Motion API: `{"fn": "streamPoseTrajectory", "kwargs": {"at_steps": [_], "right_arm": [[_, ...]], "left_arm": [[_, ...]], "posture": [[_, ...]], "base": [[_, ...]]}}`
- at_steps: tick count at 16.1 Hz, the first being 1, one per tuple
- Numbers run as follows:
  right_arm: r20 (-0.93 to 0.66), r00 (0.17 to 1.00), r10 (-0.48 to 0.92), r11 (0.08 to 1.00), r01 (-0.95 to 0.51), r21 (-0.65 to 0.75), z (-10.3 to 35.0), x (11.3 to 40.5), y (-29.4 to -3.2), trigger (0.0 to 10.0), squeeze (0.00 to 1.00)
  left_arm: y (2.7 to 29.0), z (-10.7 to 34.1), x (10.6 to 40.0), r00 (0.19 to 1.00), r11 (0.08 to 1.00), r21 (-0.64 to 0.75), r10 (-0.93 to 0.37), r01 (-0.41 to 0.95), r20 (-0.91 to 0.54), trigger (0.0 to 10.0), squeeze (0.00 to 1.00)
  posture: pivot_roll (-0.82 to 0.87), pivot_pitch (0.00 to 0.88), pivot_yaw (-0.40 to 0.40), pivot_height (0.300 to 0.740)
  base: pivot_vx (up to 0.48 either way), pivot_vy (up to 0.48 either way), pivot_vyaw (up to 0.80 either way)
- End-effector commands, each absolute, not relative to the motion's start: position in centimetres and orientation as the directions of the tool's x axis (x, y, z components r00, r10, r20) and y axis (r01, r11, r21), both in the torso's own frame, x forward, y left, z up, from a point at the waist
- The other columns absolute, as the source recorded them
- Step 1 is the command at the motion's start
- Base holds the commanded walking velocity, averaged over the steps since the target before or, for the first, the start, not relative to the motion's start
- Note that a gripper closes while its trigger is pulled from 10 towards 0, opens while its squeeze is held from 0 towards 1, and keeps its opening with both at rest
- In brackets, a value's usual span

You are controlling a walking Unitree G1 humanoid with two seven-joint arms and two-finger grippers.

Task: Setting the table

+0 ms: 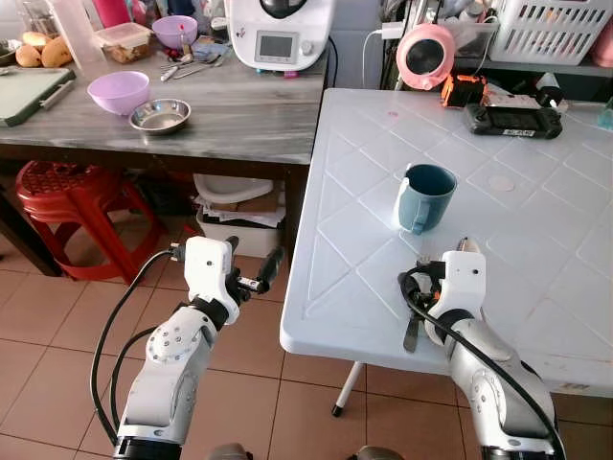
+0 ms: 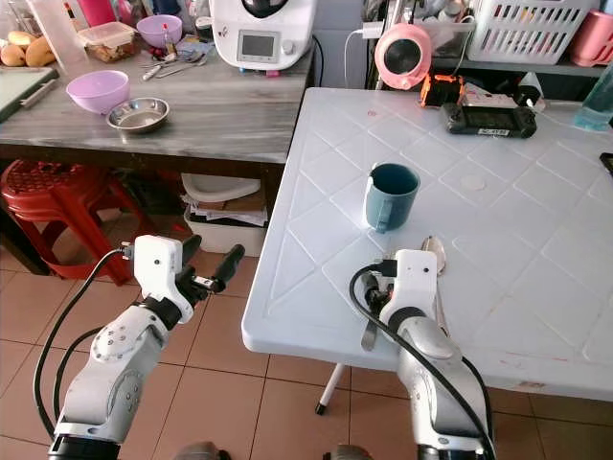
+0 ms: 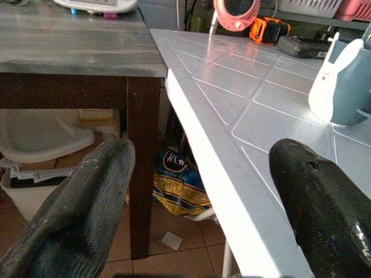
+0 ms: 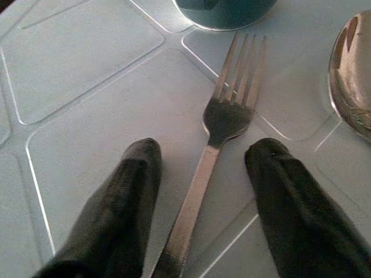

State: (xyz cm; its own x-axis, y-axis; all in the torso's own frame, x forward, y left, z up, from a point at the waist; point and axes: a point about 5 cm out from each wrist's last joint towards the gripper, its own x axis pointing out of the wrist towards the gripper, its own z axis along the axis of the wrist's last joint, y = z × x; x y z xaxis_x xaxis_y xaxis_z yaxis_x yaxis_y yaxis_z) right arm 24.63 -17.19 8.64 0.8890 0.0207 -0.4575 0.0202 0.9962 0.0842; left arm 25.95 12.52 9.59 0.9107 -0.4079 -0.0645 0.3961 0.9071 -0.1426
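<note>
Cutlery lies near the front edge of the white table (image 1: 536,240): a fork (image 4: 217,139) flat on the plastic top with its tines pointing toward the blue mug (image 1: 426,196), and a spoon (image 4: 352,72) just to the right of it, bowl up. The right gripper (image 4: 203,191) sits low over the fork, its two black fingers spread apart on either side of the handle and holding nothing. From where I stand that straddle looks deliberate, the handle lined up between the fingers, but whether it means to close on the fork or has just set it down I cannot say. The fork and spoon side by side, just near of the mug, read as a place setting taking shape.

The left gripper (image 1: 257,278) hovers off the table's left edge over the tiled floor, fingers parted and empty, seemingly kept clear while the other arm works.

On the far left, the wooden counter (image 1: 239,110) holds a purple bowl (image 1: 118,92) and a steel dish (image 1: 160,116), likely the stock for further settings. A handheld console (image 1: 513,119) rests at the table's far side, well apart from the mug.
</note>
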Motion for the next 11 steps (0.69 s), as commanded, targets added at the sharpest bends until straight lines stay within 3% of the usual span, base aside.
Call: {"fn": "streamPoseTrajectory", "kwargs": {"at_steps": [1, 11], "right_arm": [[-0.565, 0.824, 0.029, 0.995, 0.032, 0.098, 6.8, 23.9, -17.4, 0.0, 0.0], [-0.64, 0.768, 0.033, 0.99, 0.061, 0.124, 5.6, 23.3, -18.1, 0.0, 0.0]], "left_arm": [[12.4, 9.7, 26.0, 0.908, 0.906, -0.133, -0.414, 0.403, -0.067, 10.0, 0.0], [12.3, 9.6, 25.7, 0.905, 0.903, -0.133, -0.42, 0.409, -0.07, 10.0, 0.0]], "posture": [[-0.05, 0.0, 0.018, 0.74], [-0.04, 0.0, 0.007, 0.74]], "base": [[0.0, 0.0, 0.0], [0.0, 0.0, 0.0]]}}
